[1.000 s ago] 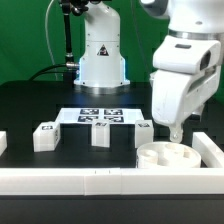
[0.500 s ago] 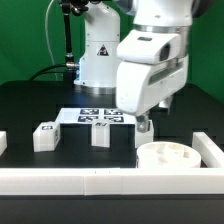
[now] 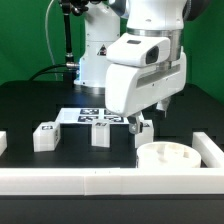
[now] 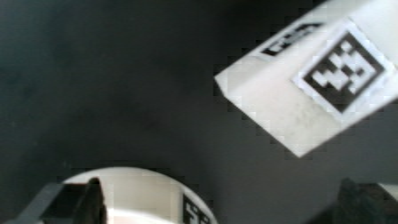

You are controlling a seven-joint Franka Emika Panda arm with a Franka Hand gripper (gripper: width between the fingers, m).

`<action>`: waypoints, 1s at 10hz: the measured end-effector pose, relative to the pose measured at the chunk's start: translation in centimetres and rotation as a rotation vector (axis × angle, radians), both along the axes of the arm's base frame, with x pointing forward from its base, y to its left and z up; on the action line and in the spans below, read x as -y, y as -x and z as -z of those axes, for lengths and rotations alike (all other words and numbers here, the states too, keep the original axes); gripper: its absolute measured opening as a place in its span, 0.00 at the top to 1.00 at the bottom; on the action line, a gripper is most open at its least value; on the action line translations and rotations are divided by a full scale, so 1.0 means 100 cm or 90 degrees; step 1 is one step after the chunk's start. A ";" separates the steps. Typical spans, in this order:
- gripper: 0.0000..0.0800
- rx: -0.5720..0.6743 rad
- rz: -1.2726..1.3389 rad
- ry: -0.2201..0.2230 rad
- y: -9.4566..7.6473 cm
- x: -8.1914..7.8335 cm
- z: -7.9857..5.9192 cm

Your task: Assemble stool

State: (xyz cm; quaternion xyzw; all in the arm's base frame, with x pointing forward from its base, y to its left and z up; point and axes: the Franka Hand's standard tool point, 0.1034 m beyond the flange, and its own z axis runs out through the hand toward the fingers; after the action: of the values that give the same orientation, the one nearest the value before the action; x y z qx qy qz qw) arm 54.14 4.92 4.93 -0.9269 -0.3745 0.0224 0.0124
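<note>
The round white seat disc (image 3: 170,156) lies with its sockets up at the front of the exterior view's right. Two white tagged legs (image 3: 46,135) (image 3: 100,132) stand on the black table to its left. Another leg (image 3: 144,135) stands just behind the seat, and in the wrist view this leg (image 4: 146,198) shows as a white rounded top with a tag. My gripper (image 3: 139,124) (image 4: 217,206) hangs open right over it. The leg sits between the dark fingertips (image 4: 68,204), close to one of them and apart from the other.
The marker board (image 3: 96,115) (image 4: 320,80) lies behind the legs. A long white border rail (image 3: 100,180) runs along the front edge and turns up both sides. My own arm's white base (image 3: 100,60) stands at the back.
The arm has swung from above the seat toward the exterior view's left and now hangs over the leg behind the seat. The jaws stayed open. No part moved.
</note>
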 end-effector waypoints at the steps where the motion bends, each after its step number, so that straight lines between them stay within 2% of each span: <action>1: 0.19 0.005 0.067 0.000 -0.002 0.002 0.000; 4: 0.19 0.022 0.238 -0.005 -0.002 0.008 0.003; 8: 0.19 0.012 0.386 -0.016 -0.002 0.001 0.003; 10: 0.19 -0.007 0.547 -0.009 0.003 0.002 0.009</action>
State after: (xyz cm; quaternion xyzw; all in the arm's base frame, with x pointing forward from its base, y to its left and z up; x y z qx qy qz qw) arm 53.80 4.77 4.03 -0.9984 0.0458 0.0177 0.0288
